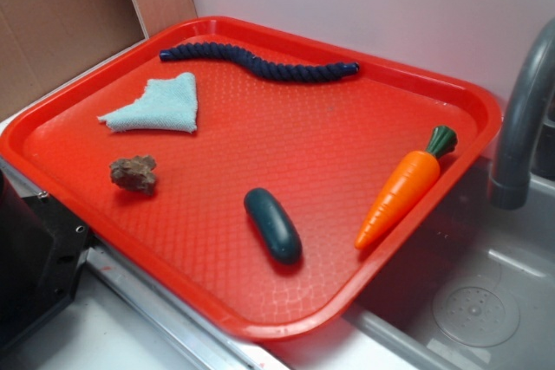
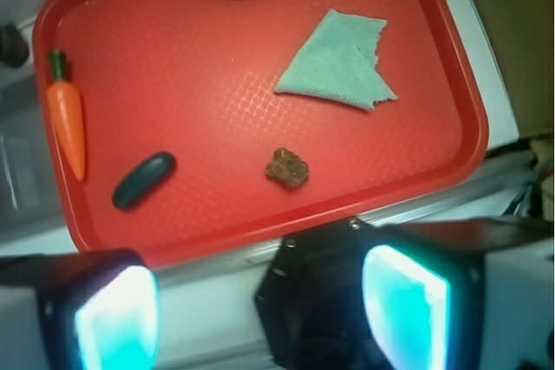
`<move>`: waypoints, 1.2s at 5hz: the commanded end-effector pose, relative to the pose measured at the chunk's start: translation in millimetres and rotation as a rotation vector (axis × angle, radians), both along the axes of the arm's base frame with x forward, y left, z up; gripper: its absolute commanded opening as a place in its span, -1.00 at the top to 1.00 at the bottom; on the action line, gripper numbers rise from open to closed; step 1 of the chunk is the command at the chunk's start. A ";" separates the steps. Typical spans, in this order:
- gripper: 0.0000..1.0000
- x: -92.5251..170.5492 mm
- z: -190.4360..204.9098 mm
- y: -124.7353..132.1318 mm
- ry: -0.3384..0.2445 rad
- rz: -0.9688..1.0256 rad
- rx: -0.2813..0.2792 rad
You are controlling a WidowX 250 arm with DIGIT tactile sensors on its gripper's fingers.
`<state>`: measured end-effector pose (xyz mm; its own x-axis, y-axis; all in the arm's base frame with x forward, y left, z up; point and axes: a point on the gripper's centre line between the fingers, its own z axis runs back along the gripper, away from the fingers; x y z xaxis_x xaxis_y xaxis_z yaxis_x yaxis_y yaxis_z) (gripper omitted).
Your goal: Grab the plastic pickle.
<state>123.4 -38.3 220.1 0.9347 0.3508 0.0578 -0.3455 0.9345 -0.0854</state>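
The plastic pickle (image 1: pixel 272 225) (image 2: pixel 144 180) is a small, dark teal-green capsule. It lies flat on the red tray (image 1: pixel 303 145) (image 2: pixel 199 84) near the tray's front edge. In the wrist view my gripper (image 2: pixel 260 309) hangs high above the counter, short of the tray's near rim. Its two cyan-padded fingers (image 2: pixel 117 318) are wide apart, with nothing between them. The pickle sits well ahead of the gripper and to its left. The gripper does not show in the exterior view.
An orange carrot (image 1: pixel 403 186) (image 2: pixel 68 114) lies beside the pickle. A dark blue rope (image 1: pixel 260 62), a light teal cloth (image 1: pixel 156 106) and a brown lump (image 1: pixel 134 173) share the tray. A grey faucet (image 1: pixel 520 119) and sink (image 1: pixel 477 301) stand right; the black robot base (image 1: pixel 35 257) is left.
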 end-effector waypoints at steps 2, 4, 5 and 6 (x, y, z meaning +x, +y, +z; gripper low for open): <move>-1.00 31.1 -57.3 -54.3 -0.017 0.568 -0.036; -1.00 48.7 -112.3 -70.8 -0.023 0.695 -0.026; -1.00 53.0 -139.3 -83.2 -0.023 0.679 0.003; -1.00 53.8 -166.2 -95.1 -0.018 0.646 0.052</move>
<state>169.4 -133.8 46.2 0.5443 0.8315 0.1111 -0.8353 0.5495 -0.0199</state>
